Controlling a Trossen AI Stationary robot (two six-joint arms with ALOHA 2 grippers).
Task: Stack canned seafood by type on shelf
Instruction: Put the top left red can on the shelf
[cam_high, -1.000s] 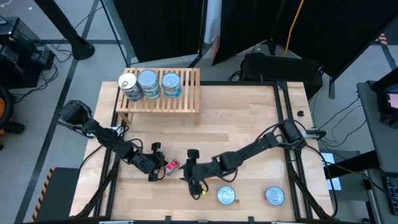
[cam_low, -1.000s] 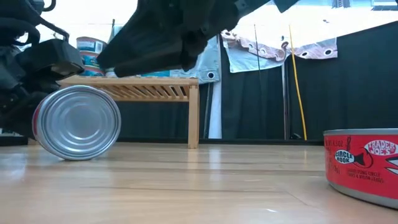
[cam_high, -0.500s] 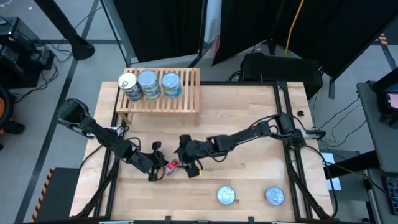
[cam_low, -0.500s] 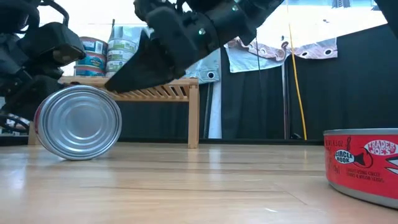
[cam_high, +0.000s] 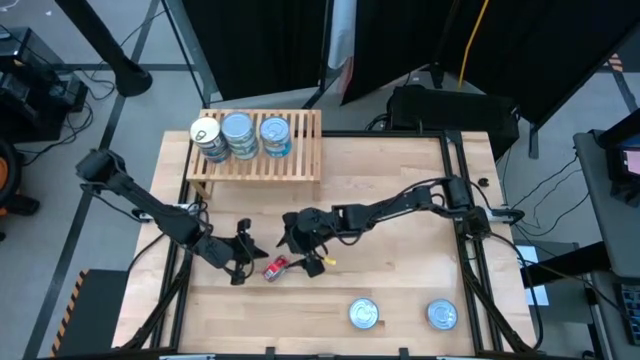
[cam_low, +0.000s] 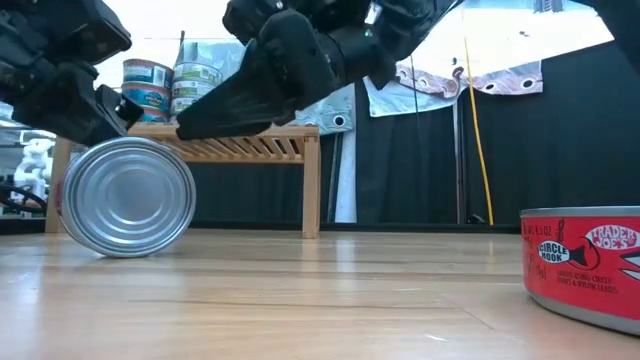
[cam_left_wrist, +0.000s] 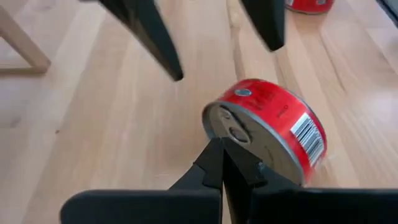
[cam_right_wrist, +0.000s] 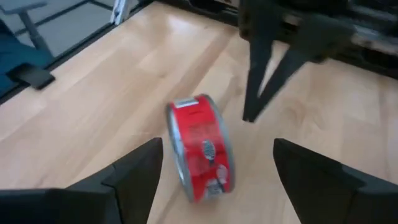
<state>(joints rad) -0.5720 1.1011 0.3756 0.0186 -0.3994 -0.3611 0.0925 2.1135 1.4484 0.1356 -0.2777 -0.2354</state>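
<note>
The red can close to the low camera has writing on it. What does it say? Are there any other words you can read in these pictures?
"TRADER JOE'S": on the side of the red can at the right of the low view.
"CIRCLE HOOK": in the round badge on that same can.
Smaller lines under the brand: too small to read.
Barcode on the tipped red can: digits unreadable.
Labels of the stacked cans on the shelf: too blurred to read.

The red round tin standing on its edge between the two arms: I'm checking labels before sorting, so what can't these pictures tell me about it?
- Red round tin: label print blurred in both wrist views.
- High view: tin too small.
- Low view: only its bare silver end faces the camera.
</note>
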